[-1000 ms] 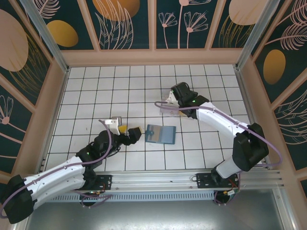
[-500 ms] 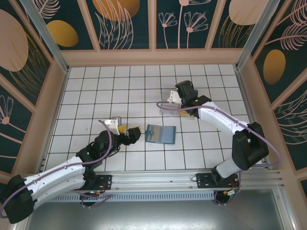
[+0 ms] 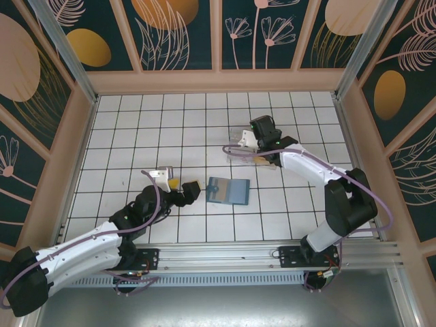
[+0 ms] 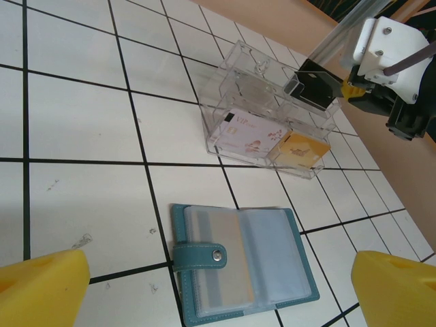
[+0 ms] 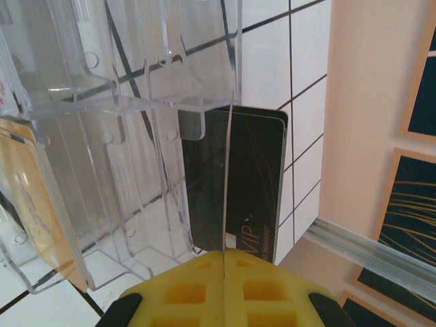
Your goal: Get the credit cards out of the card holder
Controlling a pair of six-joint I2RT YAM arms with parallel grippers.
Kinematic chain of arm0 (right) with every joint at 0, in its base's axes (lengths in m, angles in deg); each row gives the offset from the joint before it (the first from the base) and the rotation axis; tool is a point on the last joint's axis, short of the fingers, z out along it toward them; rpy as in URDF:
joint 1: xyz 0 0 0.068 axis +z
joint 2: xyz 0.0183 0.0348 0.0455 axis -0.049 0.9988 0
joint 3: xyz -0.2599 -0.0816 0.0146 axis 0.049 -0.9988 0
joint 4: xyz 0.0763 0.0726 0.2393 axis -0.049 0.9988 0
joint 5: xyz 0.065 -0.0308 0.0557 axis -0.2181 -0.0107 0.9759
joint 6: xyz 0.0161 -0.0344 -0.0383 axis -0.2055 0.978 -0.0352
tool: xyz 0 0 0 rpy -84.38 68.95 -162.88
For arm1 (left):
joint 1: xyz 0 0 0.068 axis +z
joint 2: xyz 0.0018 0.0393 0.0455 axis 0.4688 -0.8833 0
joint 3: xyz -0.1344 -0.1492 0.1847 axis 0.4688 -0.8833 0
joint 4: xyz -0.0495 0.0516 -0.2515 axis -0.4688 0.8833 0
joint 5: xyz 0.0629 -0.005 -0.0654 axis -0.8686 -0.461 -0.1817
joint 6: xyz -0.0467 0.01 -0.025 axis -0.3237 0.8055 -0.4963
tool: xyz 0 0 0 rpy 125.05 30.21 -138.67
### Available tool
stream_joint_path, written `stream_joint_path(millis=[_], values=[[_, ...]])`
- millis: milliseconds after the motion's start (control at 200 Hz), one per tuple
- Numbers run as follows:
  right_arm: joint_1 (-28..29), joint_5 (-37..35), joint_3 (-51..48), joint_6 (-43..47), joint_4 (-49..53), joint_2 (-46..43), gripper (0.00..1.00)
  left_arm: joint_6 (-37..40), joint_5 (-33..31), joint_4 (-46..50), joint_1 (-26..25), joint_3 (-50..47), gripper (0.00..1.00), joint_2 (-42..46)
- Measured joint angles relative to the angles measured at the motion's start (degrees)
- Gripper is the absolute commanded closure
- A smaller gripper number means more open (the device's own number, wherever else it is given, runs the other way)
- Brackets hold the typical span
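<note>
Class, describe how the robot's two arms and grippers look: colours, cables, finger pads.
The left arm and right arm have white links, black joints and a lilac cable each. The left gripper and right gripper carry yellow foam pads.

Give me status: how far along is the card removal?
Done: a white card and an orange card sit in the clear box. In hand: the right gripper is shut on a black card at the box. To do: the card holder lies open, one beige card seemingly inside; the left gripper hangs open beside it.
</note>
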Motion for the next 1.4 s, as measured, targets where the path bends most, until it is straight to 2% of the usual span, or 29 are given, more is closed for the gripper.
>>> stream_joint_path(millis=[591, 621, 671, 761, 831, 1396], values=[[-1.92, 0.11, -2.40, 0.20, -0.59, -0.33, 1.00, 0.00, -0.13, -0.02, 0.00, -0.22, 0.01, -1.25], [-1.92, 0.11, -2.64, 0.20, -0.70, -0.33, 0.95, 0.00, -0.13, -0.02, 0.00, -0.22, 0.01, -1.33], [-1.92, 0.11, -3.06, 0.20, -0.98, -0.33, 0.79, 0.00, -0.13, -0.02, 0.00, -0.22, 0.01, -1.42], [-1.97, -0.02, -3.26, 0.13, -1.73, -0.33, 0.76, 0.00, -0.13, -0.02, 0.00, -0.22, 0.01, -1.42], [-2.10, -0.13, -3.34, 0.20, -2.75, -0.31, 0.68, 0.00, -0.13, -0.02, 0.00, -0.22, 0.01, -1.42], [-2.84, -4.66, -1.36, 0.70, -12.63, 3.32, 0.63, 0.00, -0.15, -0.02, 0.00, -0.22, 0.01, -1.44]])
